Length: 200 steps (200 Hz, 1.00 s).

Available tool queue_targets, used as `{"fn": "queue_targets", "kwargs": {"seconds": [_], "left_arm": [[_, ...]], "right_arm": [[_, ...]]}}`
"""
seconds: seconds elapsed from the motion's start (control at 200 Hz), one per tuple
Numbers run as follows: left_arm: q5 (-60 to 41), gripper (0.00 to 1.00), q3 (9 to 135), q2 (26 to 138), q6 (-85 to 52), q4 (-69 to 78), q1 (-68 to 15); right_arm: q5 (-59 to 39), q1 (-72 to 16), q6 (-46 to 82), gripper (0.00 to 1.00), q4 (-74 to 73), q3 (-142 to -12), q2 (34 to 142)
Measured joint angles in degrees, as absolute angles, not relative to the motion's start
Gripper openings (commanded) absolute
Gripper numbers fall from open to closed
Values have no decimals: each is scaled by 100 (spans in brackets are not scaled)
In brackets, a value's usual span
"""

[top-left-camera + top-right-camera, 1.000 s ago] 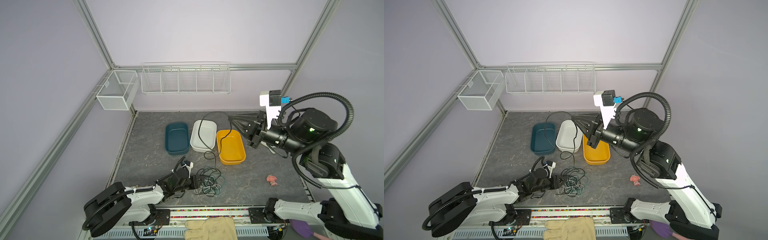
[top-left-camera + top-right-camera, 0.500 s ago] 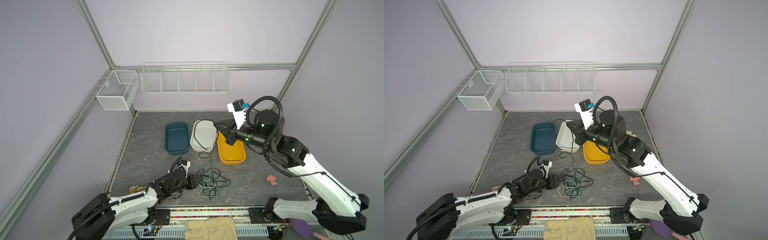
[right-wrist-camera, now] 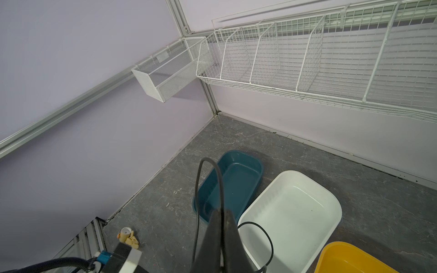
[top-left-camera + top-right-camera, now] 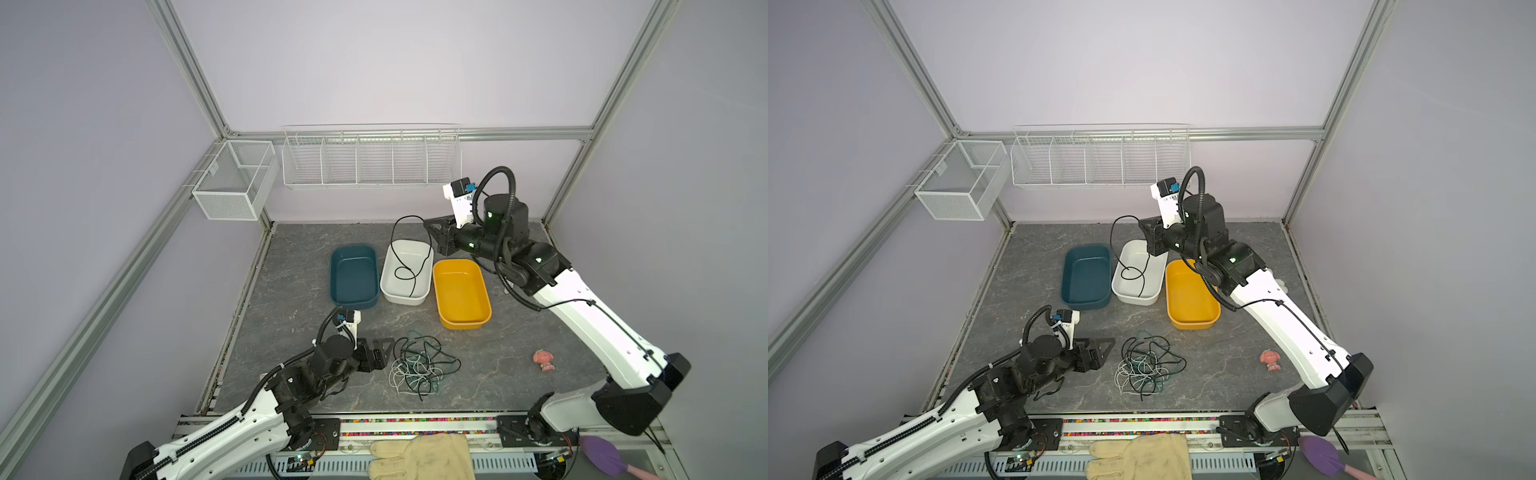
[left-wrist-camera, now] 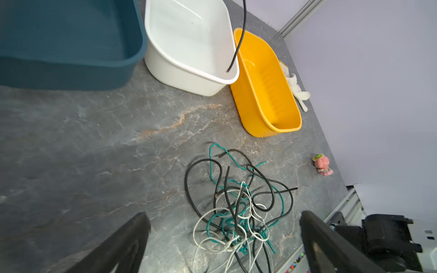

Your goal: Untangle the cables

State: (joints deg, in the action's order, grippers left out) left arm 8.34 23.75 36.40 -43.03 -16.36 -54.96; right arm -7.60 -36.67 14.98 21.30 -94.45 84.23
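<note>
1. Cables in the tangle (image 4: 422, 365) (image 5: 238, 208) look light, limp and thin. Black, white and teal strands loop over one another on the table (image 4: 291, 291), towards its front edge. Pulling one strand will likely drag its neighbours along.
2. Best hold, as I judge it, is a free end or an outer loop at the tangle's rim, where a single strand lies alone. The dense white-and-teal knot in the middle would give a pinch of several at once.
3. One black cable (image 4: 392, 245) (image 3: 221, 189) lies well apart from the tangle. It arcs up from the right gripper (image 4: 432, 235) (image 3: 222, 211), and its lower part curls inside the white bin (image 4: 405, 300).
4. The right gripper has its fingers pressed together, pinching that black cable above the bin's far end.
5. The left gripper (image 4: 384, 349) (image 5: 223, 214) is spread wide, low over the table, just beside the tangle. It holds nothing; I cannot tell whether it brushes a strand.
</note>
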Motion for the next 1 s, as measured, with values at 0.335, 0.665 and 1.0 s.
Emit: {"fn": "queue_targets", "kwargs": {"seconds": [0.335,0.665,1.0], "left_arm": [[2185,99,4368,4707,-3328,-2980,-5476],[3457,99,4709,4777,-1485,-3065,-5105],[3819,99,3520,4121,-248,-1990,-4984]], "right_arm": [[-943,-3299,1500,6,1981,-9918,9491],[-897,-3205,1500,6,1844,-9865,9959],[-421,-3194,1570,6,1688,-9511,10685]]}}
